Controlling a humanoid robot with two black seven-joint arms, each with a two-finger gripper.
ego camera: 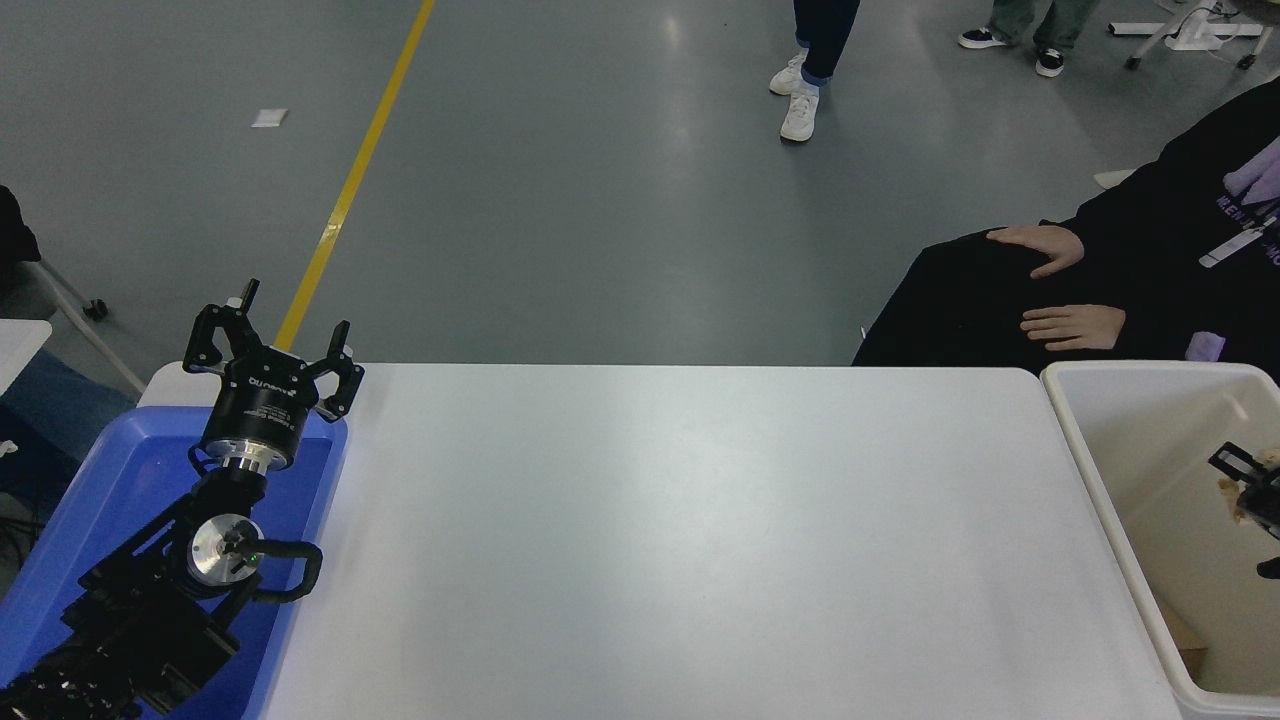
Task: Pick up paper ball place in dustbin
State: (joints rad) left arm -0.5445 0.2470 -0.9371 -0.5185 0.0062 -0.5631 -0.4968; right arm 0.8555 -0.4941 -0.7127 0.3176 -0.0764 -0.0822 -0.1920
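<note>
Where right gripper (1248,478) enters one dustbin (1075,425), grasp unclear, possibly paper ball (1230,492); left fingers (340,345) spread.

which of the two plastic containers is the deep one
The white dustbin at the table's right end, with tall walls; the blue tray at the left end is shallow.

White bench (680,540), left gripper (275,335) parked with fingers spread above blue tray (90,510), right gripper (1250,480) at right edge over cream dustbin (1085,450), tan paper ball (1228,490) against it, seated person's hand (1072,327) beyond.
</note>
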